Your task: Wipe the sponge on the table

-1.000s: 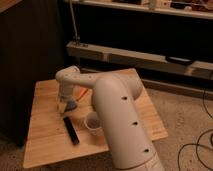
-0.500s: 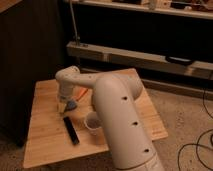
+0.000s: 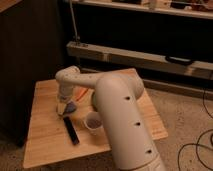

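Observation:
The table has a light wooden plank top and stands low in the middle of the camera view. My white arm reaches across it from the lower right. The gripper points down at the left-centre of the tabletop. The blue-grey sponge sits right at its tip, held just above the wood, and the gripper is shut on it. Most of the sponge is hidden by the gripper.
A black oblong bar lies just in front of the gripper. A small pale cup stands to its right, beside my arm. A slim orange object lies behind the gripper. A dark cabinet stands to the left, and cables lie on the floor at the right.
The arm and gripper stay over the same spot on the table. Nothing on the table has shifted but the sponge.

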Tool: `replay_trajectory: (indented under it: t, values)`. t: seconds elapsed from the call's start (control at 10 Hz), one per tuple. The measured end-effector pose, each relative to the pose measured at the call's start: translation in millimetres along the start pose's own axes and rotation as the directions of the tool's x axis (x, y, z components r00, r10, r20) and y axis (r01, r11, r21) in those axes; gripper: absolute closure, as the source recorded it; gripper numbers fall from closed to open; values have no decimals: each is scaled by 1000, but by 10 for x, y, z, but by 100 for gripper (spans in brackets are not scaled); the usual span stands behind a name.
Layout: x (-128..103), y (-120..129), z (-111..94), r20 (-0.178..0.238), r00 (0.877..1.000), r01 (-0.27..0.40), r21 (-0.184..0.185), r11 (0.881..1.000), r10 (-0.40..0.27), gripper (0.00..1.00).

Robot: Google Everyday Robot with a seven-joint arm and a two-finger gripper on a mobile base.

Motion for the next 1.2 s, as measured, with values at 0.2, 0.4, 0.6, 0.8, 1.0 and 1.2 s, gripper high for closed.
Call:
replay_trajectory:
  t: [0.2, 0.4, 0.6, 0.8, 1.0, 1.2]
  values:
    - [-289, 336, -328, 45, 998, 41, -4, 999, -41, 80]
    - [-483, 555, -538, 67, 995, 68, -15, 998, -67, 80]
    - [-559, 682, -581, 79, 993, 96, -33, 995, -93, 80]
    - [-606, 759, -435, 89, 989, 120, -55, 991, -115, 80]
    - [-646, 790, -58, 95, 986, 147, -93, 985, -138, 80]
    - [-694, 812, 302, 84, 983, 170, -128, 977, -160, 80]
